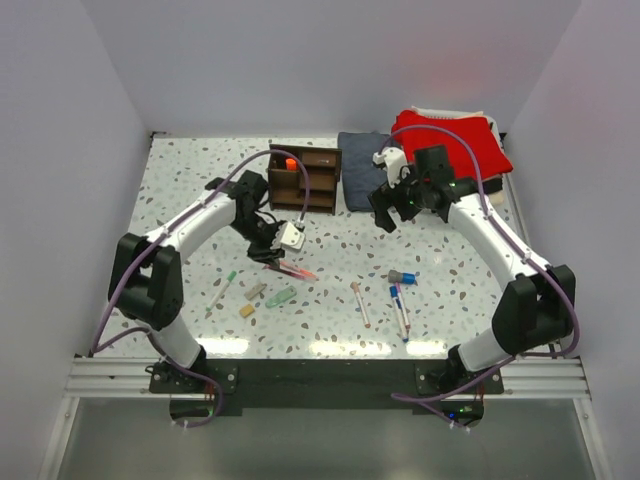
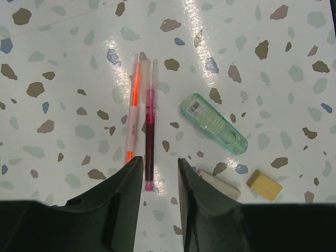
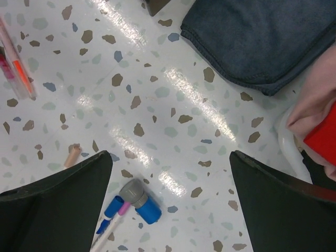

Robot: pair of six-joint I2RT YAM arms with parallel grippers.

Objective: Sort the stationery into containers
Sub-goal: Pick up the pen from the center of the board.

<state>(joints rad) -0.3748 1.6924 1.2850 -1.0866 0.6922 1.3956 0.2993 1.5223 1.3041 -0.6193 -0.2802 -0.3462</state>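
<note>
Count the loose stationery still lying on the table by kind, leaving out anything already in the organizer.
Pens: 6
Small blocks: 2
Pale green piece: 1
Stubby grey and blue cylinder: 1
Total: 10

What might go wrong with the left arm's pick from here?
1. The left gripper straddles only the near end of the slim clear pen with dark red ink; gripped so far off centre, it may droop when lifted.
2. The slim orange-and-pink pen lies close beside it and may get pinched too or knocked.
</note>
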